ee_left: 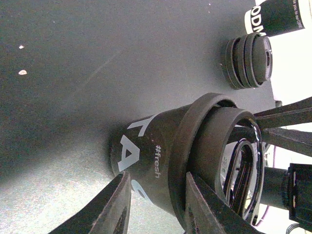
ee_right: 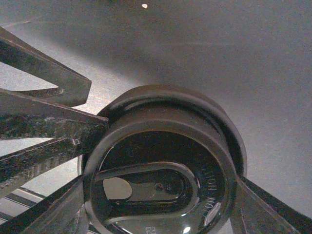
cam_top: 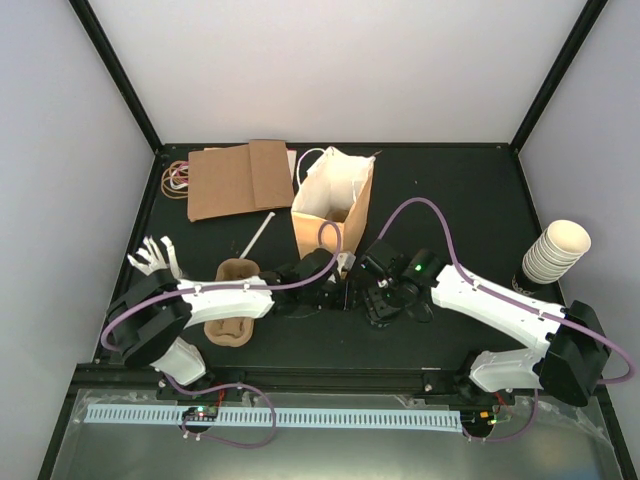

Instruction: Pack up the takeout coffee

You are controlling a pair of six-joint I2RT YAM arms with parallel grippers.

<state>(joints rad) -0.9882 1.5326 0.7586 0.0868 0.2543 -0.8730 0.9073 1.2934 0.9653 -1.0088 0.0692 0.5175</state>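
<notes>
A dark coffee cup [ee_left: 146,156] with a round black lid [ee_right: 161,170] stands on the black table between my two grippers. My left gripper [ee_left: 158,195] is turned on its side, fingers apart. One fingertip lies beside the cup's body and the other against the lid's rim. My right gripper [ee_right: 161,200] comes down from above with a finger on each side of the lid, touching it. In the top view both grippers, left [cam_top: 338,290] and right [cam_top: 372,295], meet at the table's middle and hide the cup. A second dark cup [ee_left: 275,14] stands further off.
A brown pulp tray [cam_top: 232,300] lies under my left arm. An open paper bag [cam_top: 333,205] stands just behind the grippers. Flat cardboard [cam_top: 240,178] lies at the back left. A stack of cream cups [cam_top: 557,250] sits at the right. Stacked black lids [ee_left: 248,59] lie near the second cup.
</notes>
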